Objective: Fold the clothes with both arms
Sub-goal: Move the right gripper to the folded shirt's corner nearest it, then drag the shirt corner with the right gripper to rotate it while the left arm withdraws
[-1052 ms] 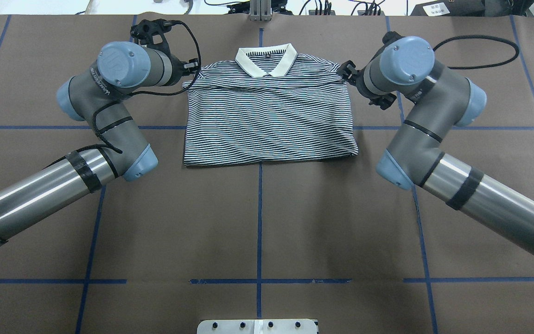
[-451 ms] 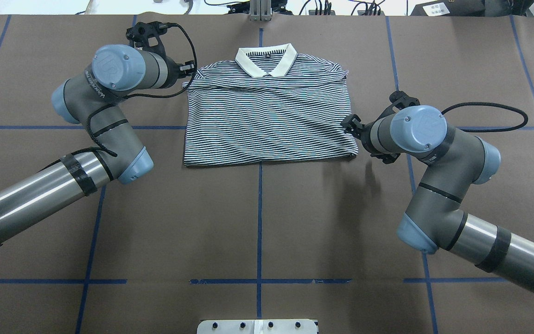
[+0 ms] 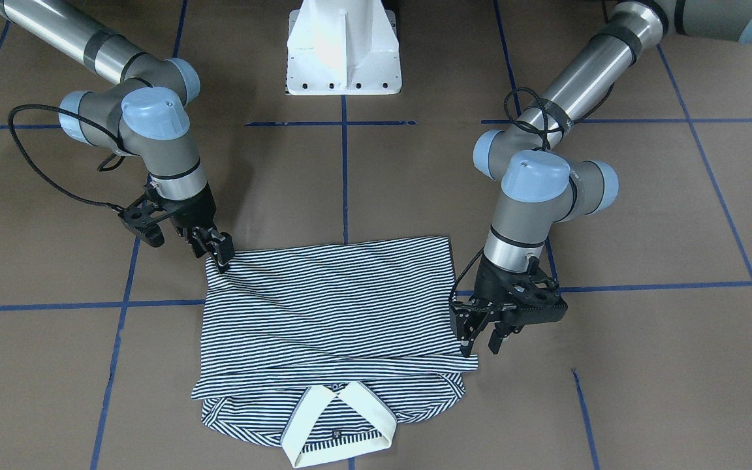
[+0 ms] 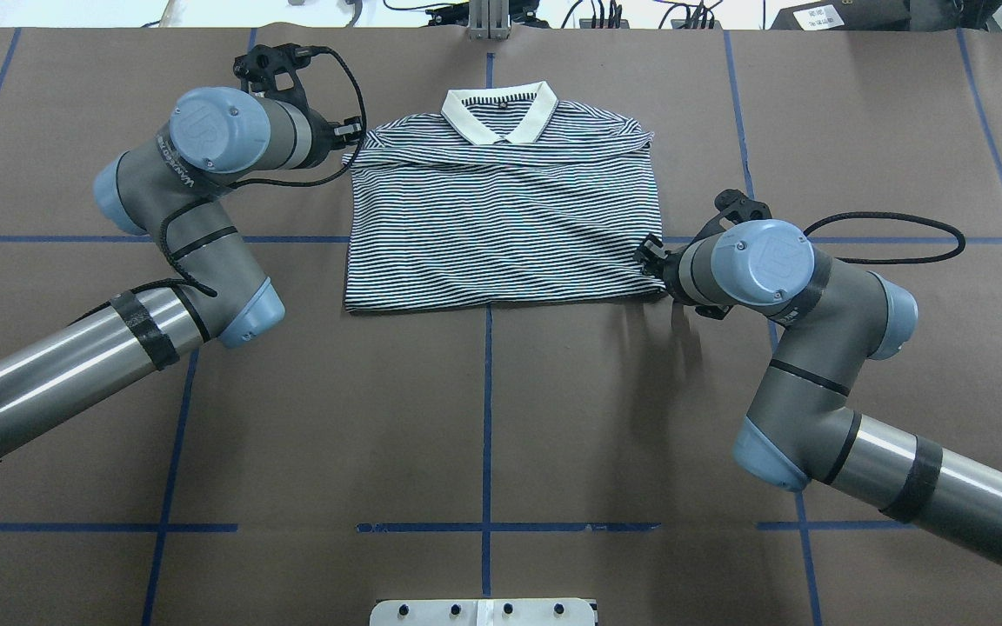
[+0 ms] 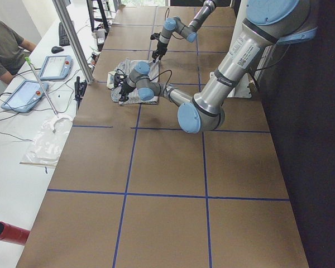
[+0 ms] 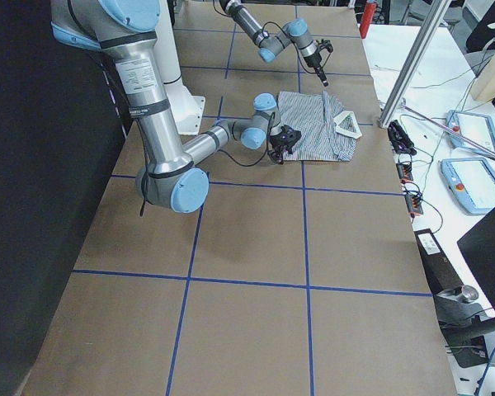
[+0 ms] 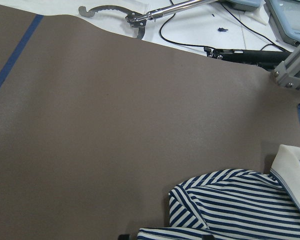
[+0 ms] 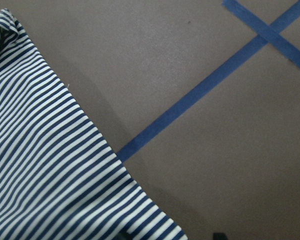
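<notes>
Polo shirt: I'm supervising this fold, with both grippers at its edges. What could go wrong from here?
1. The right gripper sits open at a corner of the polo shirt where layers stack; it may pinch only the top one.
2. The left gripper is at the opposite shoulder, so uneven pulls could skew the fold.
</notes>
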Tool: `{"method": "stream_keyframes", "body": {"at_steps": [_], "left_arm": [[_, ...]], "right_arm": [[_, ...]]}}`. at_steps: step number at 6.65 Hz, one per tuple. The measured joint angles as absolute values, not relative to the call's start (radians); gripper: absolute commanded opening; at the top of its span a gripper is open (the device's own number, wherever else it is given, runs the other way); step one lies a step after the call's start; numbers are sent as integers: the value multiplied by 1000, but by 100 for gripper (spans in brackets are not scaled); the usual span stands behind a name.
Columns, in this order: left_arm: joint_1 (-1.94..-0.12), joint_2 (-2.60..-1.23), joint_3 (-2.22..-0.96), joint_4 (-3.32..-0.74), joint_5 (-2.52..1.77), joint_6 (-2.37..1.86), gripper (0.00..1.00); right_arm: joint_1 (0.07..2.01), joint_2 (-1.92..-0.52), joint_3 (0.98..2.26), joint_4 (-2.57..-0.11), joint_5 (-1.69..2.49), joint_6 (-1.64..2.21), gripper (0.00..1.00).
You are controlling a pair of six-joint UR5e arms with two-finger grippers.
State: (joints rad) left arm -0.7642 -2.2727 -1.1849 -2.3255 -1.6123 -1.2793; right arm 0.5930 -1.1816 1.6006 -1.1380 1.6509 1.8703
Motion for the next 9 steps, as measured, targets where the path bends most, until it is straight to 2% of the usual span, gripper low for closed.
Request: {"method": "stream_keyframes", "body": {"at_steps": [3,5,6,8,9], "left_arm": [[-763,-2268,-1186,-2325,-1612,-1279,58],[-762,-2266,-1188,-2326,-1612,-1280,57],[-761,-2266,-1199,-2326,-1613,-1282,57],[-754,-2242,-1264,-2324,-1617,-1300,57],[-742,-2219,-1313,-2324,-1629,-1312,57]], "right_arm": [[589,-1184,1630,-1138,1656,1876,0],[583,-1212,1697,-1150,1659,1876,0],[563,-1260,1793,-1194,1660,1881,0],[442,-1348,2097,-1449,1669,1966,0],[368,-1369,2206,-1583,1695,2000,0]]}}
